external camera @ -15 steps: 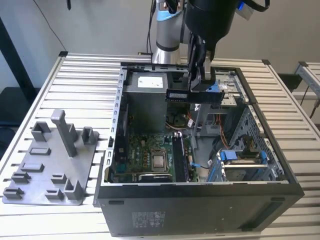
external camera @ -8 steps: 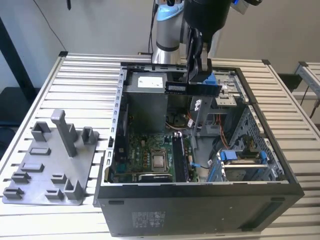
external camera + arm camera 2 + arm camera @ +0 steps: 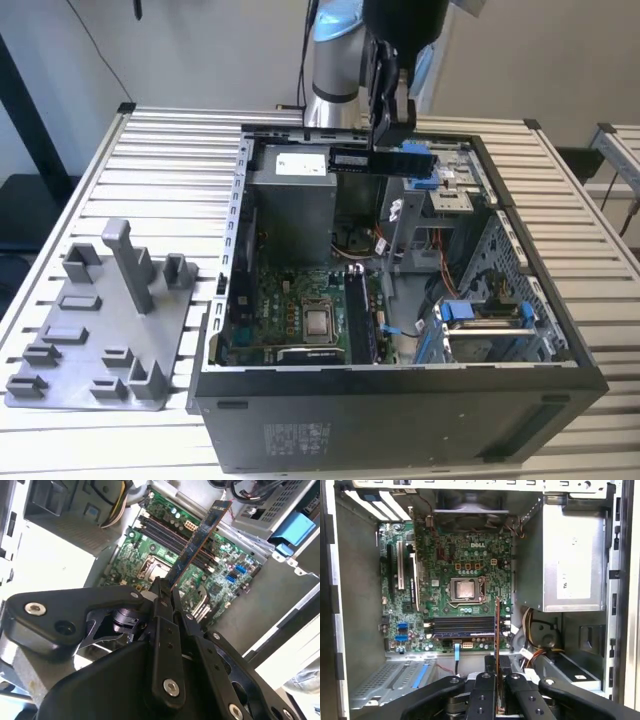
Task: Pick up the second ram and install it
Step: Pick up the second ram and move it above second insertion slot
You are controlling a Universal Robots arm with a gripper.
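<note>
Black tool [image 3: 169, 587] pinches the second ram [image 3: 197, 545], so pickup is done; in the exterior view it hangs at one o'clock from the processor [image 3: 320, 322], not yet slotted.

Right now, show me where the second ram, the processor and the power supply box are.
second ram [image 3: 200, 542], second wrist view, middle of its flat face.
processor [image 3: 465, 588], first wrist view, centre of its metal lid.
power supply box [image 3: 570, 555], first wrist view, its bare grey side.

matt black tool [image 3: 168, 590] (metal case [image 3: 357, 580])
</note>
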